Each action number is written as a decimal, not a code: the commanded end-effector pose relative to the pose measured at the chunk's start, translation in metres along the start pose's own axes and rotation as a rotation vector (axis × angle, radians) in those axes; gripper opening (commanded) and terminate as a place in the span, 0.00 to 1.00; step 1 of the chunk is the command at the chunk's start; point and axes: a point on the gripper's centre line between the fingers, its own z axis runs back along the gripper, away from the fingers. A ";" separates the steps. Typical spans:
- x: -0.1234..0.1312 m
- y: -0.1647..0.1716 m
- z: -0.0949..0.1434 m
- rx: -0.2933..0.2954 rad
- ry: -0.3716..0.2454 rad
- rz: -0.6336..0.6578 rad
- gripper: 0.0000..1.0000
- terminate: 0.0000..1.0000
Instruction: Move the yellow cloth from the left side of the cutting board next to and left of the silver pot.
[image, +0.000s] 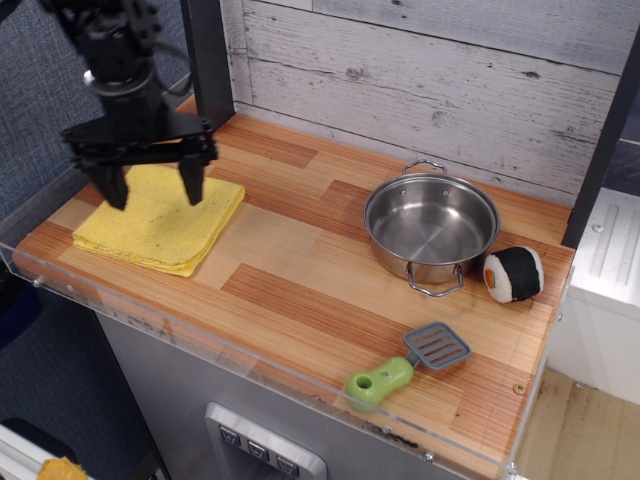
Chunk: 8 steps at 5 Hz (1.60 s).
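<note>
The black claw (152, 186) hangs over the far part of the yellow cloth (160, 220), its 2 fingers spread wide and pointing down, with nothing between them. One fingertip sits above the cloth's far-left area and the other above its far-right area; whether either tip touches the fabric cannot be told from this view. The yellow cloth lies flat and folded in several layers at the left end of the cutting board (300, 280), the wooden counter of light and reddish-brown planks with a clear rim along its near edge. Faint dark specks show on the cloth's top. The silver pot (431, 222) stands upright well to the right of the cloth, toward the far right of the counter, empty inside, with 1 wire handle facing the far wall and the other facing near. A wide stretch of bare planks lies between cloth and pot. Just beside the pot on its right rests a toy sushi roll (514, 273), close to the near handle. Nearer the front edge, right of centre, lies a toy spatula (408, 365) with a green handle and a grey slotted blade, apart from the pot. A dark post (208, 65) rises from the far-left part of the counter, behind the claw.
</note>
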 end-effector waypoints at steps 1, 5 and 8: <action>0.000 -0.001 -0.022 -0.023 -0.004 0.070 1.00 0.00; -0.021 -0.074 -0.048 -0.008 0.078 0.008 1.00 0.00; -0.016 -0.148 -0.041 -0.077 0.065 -0.109 1.00 0.00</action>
